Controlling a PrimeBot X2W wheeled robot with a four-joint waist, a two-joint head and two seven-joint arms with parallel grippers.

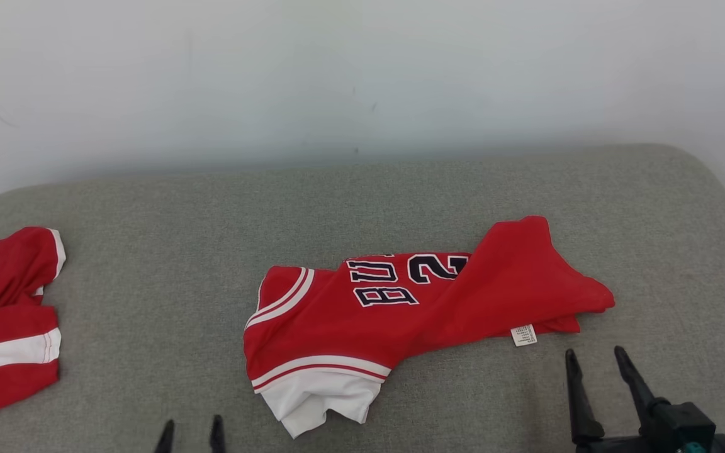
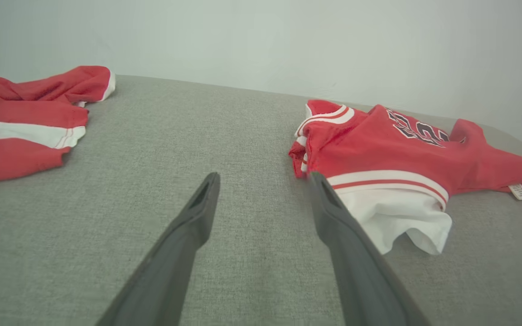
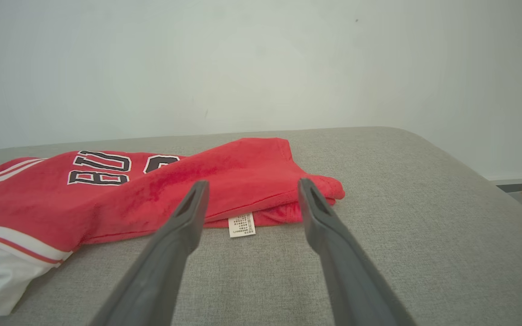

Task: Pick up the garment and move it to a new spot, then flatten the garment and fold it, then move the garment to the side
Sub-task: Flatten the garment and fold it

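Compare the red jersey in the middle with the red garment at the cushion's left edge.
The middle jersey lies whole in view; the left garment is cut off by the head view's edge. The middle jersey shows dark lettering and a white care label; the left garment shows a broad white band. Both are red with white trim, crumpled, on the grey cushion.

Bright, soft, even light here, no glare anywhere. The garment (image 1: 400, 308) casts just a thin, faint shadow along its near edge onto the grey cushion (image 1: 167, 296). Behind the garment, the wall (image 1: 337, 75) dims toward the corners. In the wrist view, the fingers (image 2: 184, 244) of the left gripper (image 2: 264, 179) blur nearer than the garment.
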